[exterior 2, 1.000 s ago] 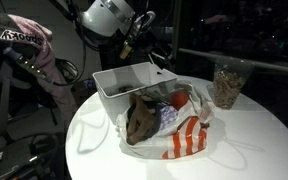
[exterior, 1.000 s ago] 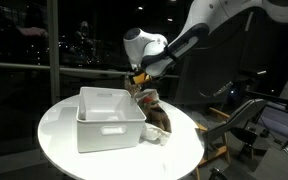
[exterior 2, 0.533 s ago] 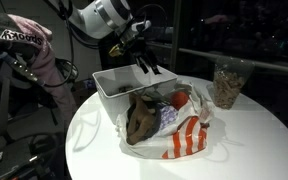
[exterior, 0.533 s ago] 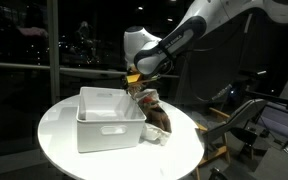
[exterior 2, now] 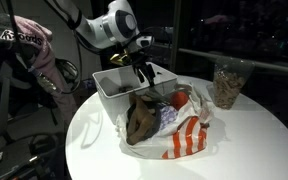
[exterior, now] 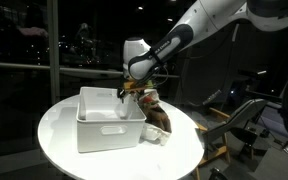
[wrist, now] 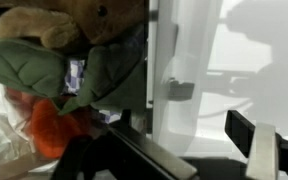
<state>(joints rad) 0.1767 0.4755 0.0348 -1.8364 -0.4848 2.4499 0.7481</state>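
Observation:
A white plastic bin (exterior: 109,118) (exterior 2: 124,82) stands on a round white table (exterior: 59,150) (exterior 2: 244,140). Against its side lies a pile of soft things (exterior: 152,110) (exterior 2: 159,120): a brown plush toy (exterior 2: 139,122) (wrist: 79,20), a green leaf-shaped piece (wrist: 54,70), something orange-red (wrist: 49,125) and a red-and-white striped plastic bag (exterior 2: 187,138). My gripper (exterior: 127,92) (exterior 2: 142,70) (wrist: 189,150) hangs open just above the bin's rim on the side next to the pile. One finger (wrist: 246,133) is over the bin's white inside. Nothing is between the fingers.
A clear jar (exterior 2: 227,82) with brown contents stands at the table's far side. A pink cloth (exterior 2: 24,45) hangs on a frame beside the table. Chairs (exterior: 246,118) stand beyond the table. Dark windows are behind.
The arm has swung down and across, bringing the gripper from above the pile to low over the bin's rim. The jaws have stayed open.

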